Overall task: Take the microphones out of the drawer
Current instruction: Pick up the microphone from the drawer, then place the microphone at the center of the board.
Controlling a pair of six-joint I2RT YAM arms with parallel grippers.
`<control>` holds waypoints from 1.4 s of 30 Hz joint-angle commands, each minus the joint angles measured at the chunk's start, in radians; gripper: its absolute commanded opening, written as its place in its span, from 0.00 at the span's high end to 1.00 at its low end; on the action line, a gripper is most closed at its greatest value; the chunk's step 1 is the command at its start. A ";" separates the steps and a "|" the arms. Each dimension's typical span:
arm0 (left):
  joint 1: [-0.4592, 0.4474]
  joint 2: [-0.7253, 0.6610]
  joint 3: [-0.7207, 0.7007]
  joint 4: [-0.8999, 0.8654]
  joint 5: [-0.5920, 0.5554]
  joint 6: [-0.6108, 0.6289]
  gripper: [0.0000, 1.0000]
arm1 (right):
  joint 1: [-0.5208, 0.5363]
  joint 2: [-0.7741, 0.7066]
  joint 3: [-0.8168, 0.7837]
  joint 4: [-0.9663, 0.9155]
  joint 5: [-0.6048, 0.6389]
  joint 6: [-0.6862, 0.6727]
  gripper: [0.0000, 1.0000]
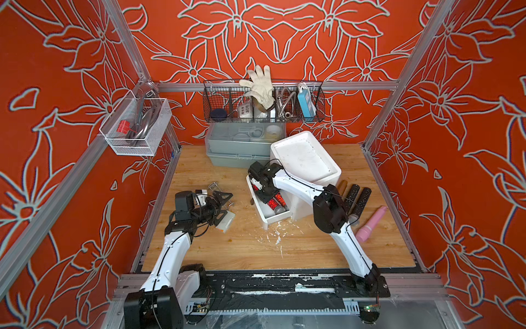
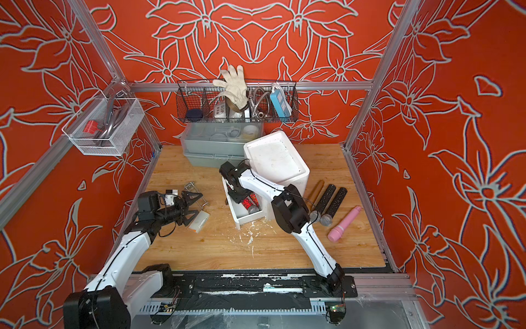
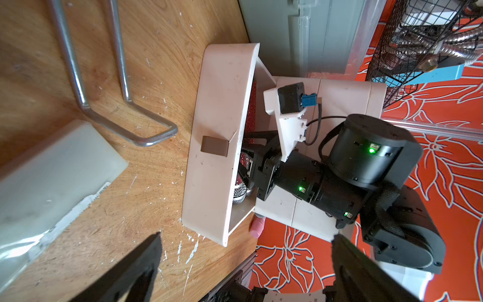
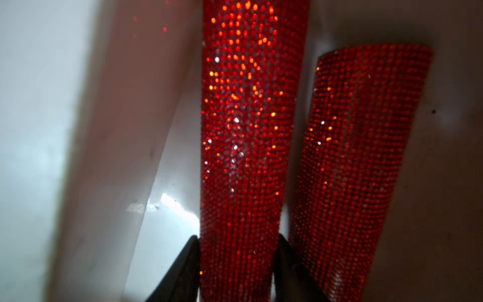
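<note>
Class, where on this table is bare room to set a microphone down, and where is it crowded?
Bare: table between the drawer and front rail. Crowded: right of the cabinet, by the black microphones and pink item.

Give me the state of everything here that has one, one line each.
drawer, pulled open from the white cabinet
right gripper, inside the drawer, jaws flanking the first red microphone; grip unclear
left gripper, open, empty
first red microphone, lying in the drawer
second red microphone, lying beside it, outside the jaws
black microphones, lying on the table, outside the drawer
pink microphone, lying on the table
</note>
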 commanded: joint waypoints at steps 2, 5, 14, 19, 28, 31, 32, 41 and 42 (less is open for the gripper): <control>0.006 0.002 0.010 0.017 0.016 0.008 0.00 | 0.004 0.066 0.008 -0.022 -0.033 -0.010 0.73; 0.005 0.001 0.008 0.017 0.013 0.009 0.00 | 0.004 0.059 0.021 -0.026 -0.025 0.001 0.99; 0.005 0.001 0.007 0.022 0.009 0.010 0.00 | -0.005 -0.028 0.101 -0.088 -0.052 0.048 0.99; 0.006 0.001 0.007 0.022 0.009 0.008 0.00 | -0.008 -0.067 0.148 -0.110 -0.058 0.068 1.00; 0.005 0.000 0.008 0.022 0.008 0.012 0.00 | -0.008 -0.116 0.159 -0.140 -0.052 0.078 1.00; 0.006 0.005 0.007 0.027 0.004 0.014 0.00 | -0.009 -0.132 0.158 -0.138 -0.068 0.081 1.00; 0.005 0.007 0.008 0.028 0.003 0.015 0.00 | -0.008 -0.136 0.158 -0.134 -0.072 0.082 1.00; 0.021 0.017 0.007 -0.017 -0.060 0.065 0.00 | -0.008 -0.144 0.251 -0.105 -0.184 0.139 1.00; 0.031 0.021 0.006 -0.021 -0.064 0.066 0.00 | -0.006 -0.147 0.262 -0.102 -0.201 0.153 1.00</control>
